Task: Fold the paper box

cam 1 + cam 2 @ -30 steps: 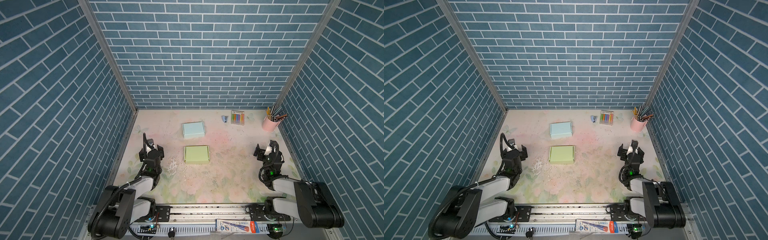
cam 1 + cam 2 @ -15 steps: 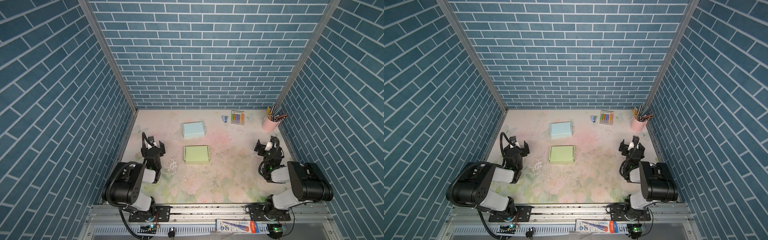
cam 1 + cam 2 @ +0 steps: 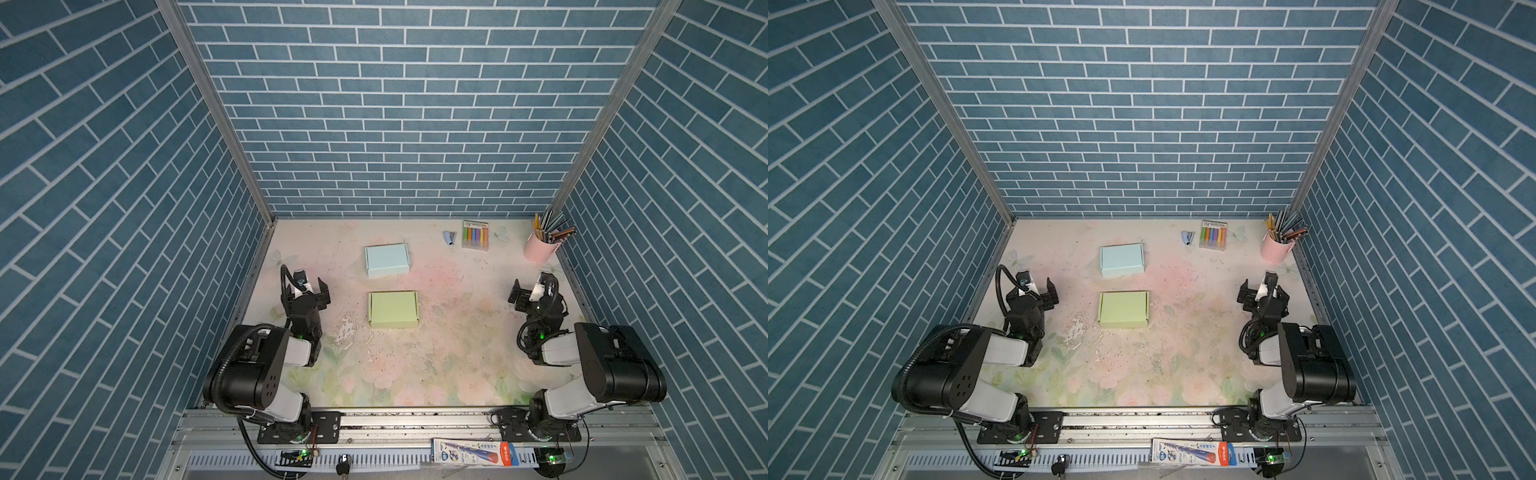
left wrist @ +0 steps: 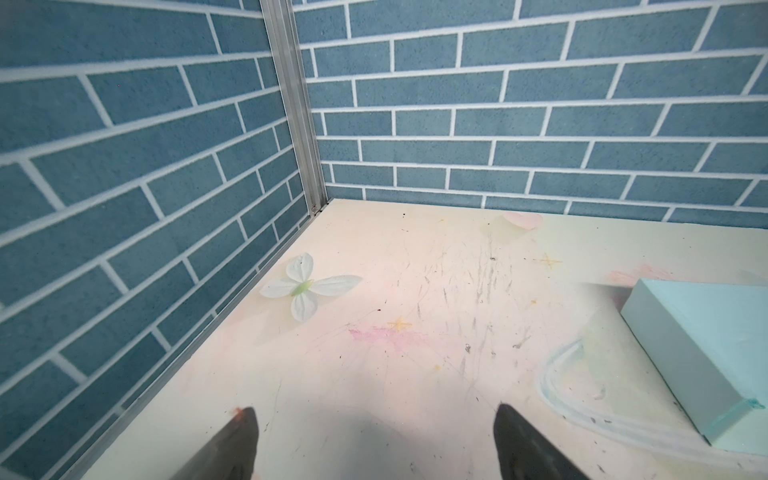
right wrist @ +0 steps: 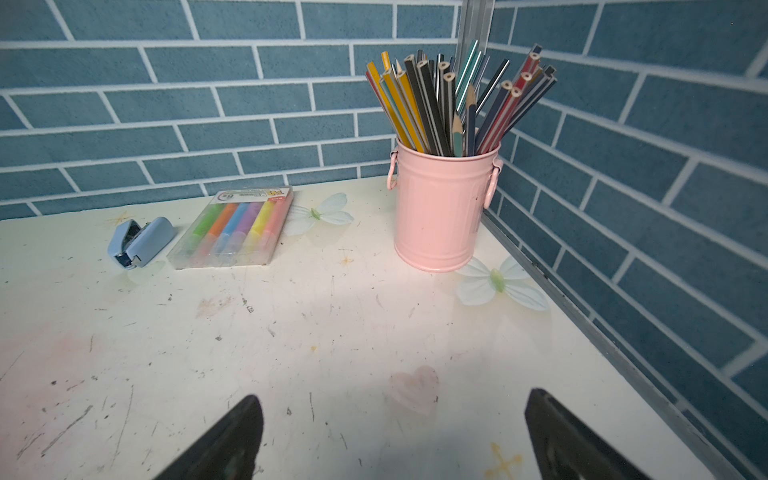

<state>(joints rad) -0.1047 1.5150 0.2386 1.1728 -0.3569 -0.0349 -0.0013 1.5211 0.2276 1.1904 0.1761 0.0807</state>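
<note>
A pale green paper box (image 3: 392,309) (image 3: 1123,309) lies closed and flat in the middle of the table. A light blue paper box (image 3: 387,259) (image 3: 1122,259) lies just behind it, and its near corner shows in the left wrist view (image 4: 706,345). My left gripper (image 3: 305,291) (image 3: 1034,291) (image 4: 374,415) hovers above the table at the left, open and empty, well left of both boxes. Far to the right of the boxes, my right gripper (image 3: 534,291) (image 3: 1262,291) (image 5: 395,399) rests open with only bare table between its fingers.
A pink bucket of pencils (image 3: 539,249) (image 5: 440,208) stands in the back right corner. A marker pack (image 3: 476,235) (image 5: 237,230) and a small blue stapler (image 3: 449,237) (image 5: 139,241) lie by the back wall. Brick walls enclose three sides. A pen package (image 3: 473,451) lies on the front rail.
Both arms have folded back, their big elbow links rising over the front of the table. The grippers shifted slightly backward and stay open. The boxes have not moved.
</note>
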